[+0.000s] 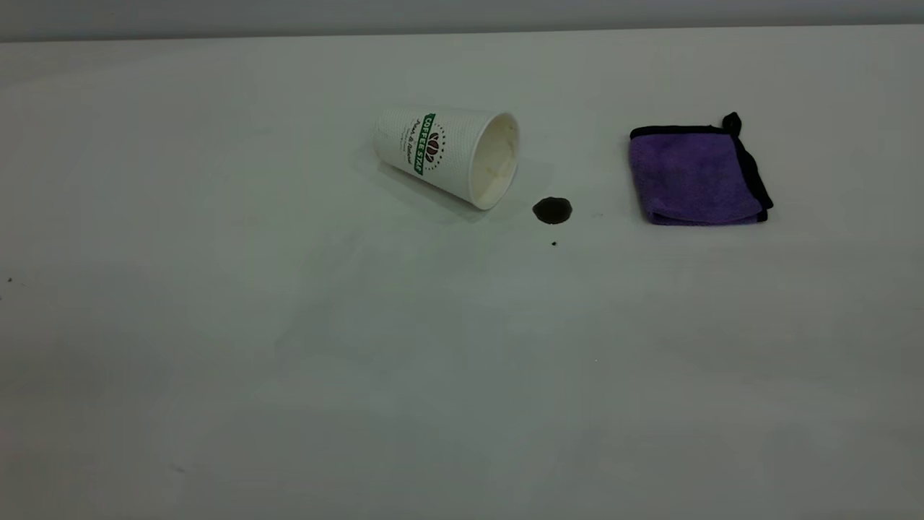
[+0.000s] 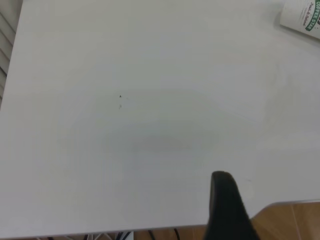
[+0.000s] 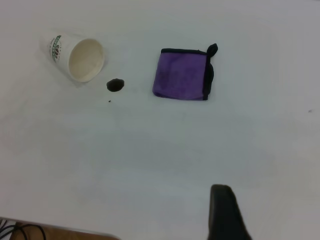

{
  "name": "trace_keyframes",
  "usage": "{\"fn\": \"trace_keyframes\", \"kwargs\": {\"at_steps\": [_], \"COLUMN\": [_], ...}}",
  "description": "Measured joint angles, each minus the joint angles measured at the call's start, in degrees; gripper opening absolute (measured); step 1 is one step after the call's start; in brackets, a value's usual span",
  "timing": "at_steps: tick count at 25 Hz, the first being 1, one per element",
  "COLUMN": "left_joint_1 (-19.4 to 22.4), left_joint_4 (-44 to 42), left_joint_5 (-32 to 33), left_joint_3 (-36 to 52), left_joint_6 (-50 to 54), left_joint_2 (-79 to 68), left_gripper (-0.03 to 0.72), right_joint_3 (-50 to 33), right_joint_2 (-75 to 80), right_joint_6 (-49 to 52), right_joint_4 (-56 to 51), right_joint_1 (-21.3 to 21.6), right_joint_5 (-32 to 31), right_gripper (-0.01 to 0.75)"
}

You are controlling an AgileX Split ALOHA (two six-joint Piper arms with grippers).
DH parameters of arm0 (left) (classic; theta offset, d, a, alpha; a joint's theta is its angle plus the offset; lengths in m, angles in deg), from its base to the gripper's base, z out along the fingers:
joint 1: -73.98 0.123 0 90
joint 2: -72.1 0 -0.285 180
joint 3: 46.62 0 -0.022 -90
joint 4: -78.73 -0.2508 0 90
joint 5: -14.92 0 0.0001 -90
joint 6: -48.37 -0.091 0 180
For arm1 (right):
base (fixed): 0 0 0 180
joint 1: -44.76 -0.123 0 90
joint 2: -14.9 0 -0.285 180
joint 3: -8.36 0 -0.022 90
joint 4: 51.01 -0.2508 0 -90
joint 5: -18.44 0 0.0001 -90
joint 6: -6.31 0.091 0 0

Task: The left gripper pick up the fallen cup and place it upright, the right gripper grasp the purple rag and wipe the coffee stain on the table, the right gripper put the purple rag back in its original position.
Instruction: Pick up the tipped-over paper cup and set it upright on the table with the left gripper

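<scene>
The cup [image 1: 447,155] lies on its side on the white table [image 1: 289,361], with its mouth facing the coffee stain [image 1: 552,210] just to its right. The purple rag [image 1: 696,173] lies folded flat further right. Neither gripper shows in the exterior view. In the left wrist view a black part of the left gripper [image 2: 225,200] hangs over the table's edge, far from the cup [image 2: 302,15]. In the right wrist view a black part of the right gripper [image 3: 225,210] is high above the table, well short of the rag [image 3: 182,80], stain [image 3: 115,85] and cup [image 3: 75,57].
A tiny dark speck [image 1: 554,243] lies just in front of the stain. The table's edge and the wooden floor [image 2: 295,220] show below the left gripper. The table's far edge meets a grey wall [image 1: 462,14].
</scene>
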Motion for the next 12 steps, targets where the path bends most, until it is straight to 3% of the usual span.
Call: {"fn": "trace_keyframes", "kwargs": {"at_steps": [7, 12], "left_joint_1": [0.00, 0.02], "left_joint_4": [-0.24, -0.14], "left_joint_5": [-0.24, -3.90], "left_joint_3": [0.26, -2.81], "left_joint_6": [0.40, 0.46], "left_joint_2": [0.00, -4.62], "left_gripper": [0.492, 0.501], "right_joint_3": [0.00, 0.00], "right_joint_2": [0.00, 0.00], "right_joint_6": [0.00, 0.00], "right_joint_4": [0.00, 0.00], "right_joint_1": [0.00, 0.00], "right_joint_5": [0.00, 0.00], "right_gripper": [0.492, 0.492]}}
